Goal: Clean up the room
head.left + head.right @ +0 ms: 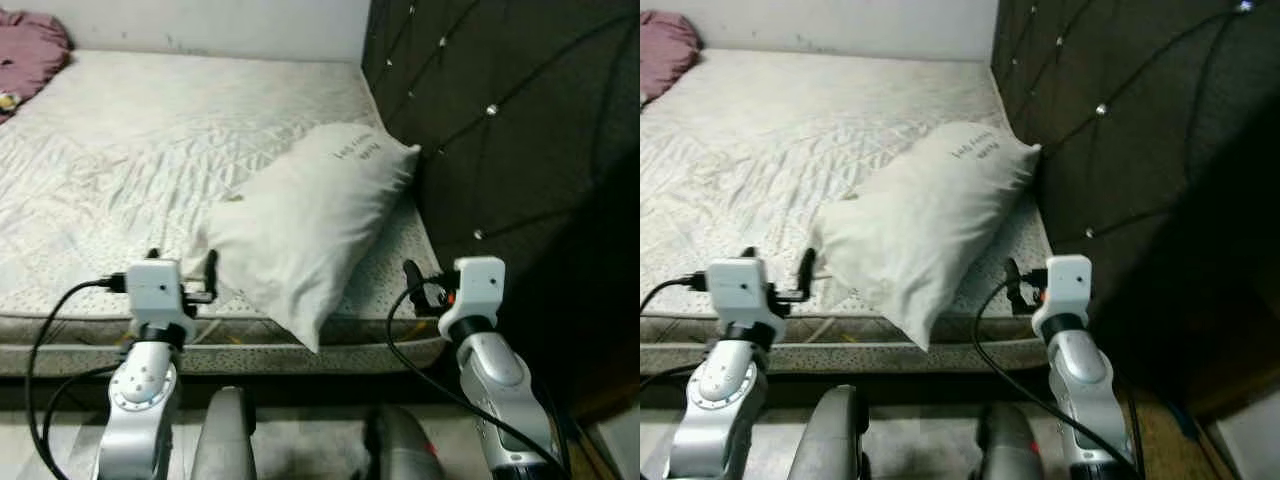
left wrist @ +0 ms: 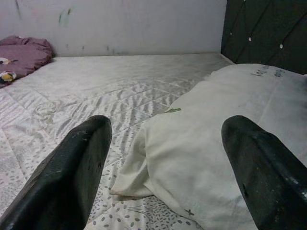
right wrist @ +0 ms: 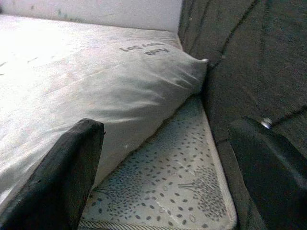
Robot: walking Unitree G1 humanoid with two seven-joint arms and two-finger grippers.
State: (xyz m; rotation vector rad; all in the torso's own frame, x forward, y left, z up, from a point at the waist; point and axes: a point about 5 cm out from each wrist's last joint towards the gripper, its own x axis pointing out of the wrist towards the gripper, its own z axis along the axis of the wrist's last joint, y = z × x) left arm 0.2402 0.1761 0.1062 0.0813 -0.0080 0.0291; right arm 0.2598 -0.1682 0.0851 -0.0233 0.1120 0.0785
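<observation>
Pillow (image 1: 300, 225) lies diagonally on the bed (image 1: 120, 170), far corner against the headboard (image 1: 500, 120), near corner overhanging the edge. Looks light, soft, floppy; pinch the near corners. Left hand (image 2: 163, 163) and right hand (image 3: 168, 167) both spread, empty, flanking it.

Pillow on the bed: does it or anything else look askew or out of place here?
Yes. The white pillow lies diagonally across the mattress, one corner poking over the front edge, another touching the dark headboard. A crumpled purple cloth is bunched at the far left corner. Both grippers, left and right, flank the pillow with fingers open.
</observation>
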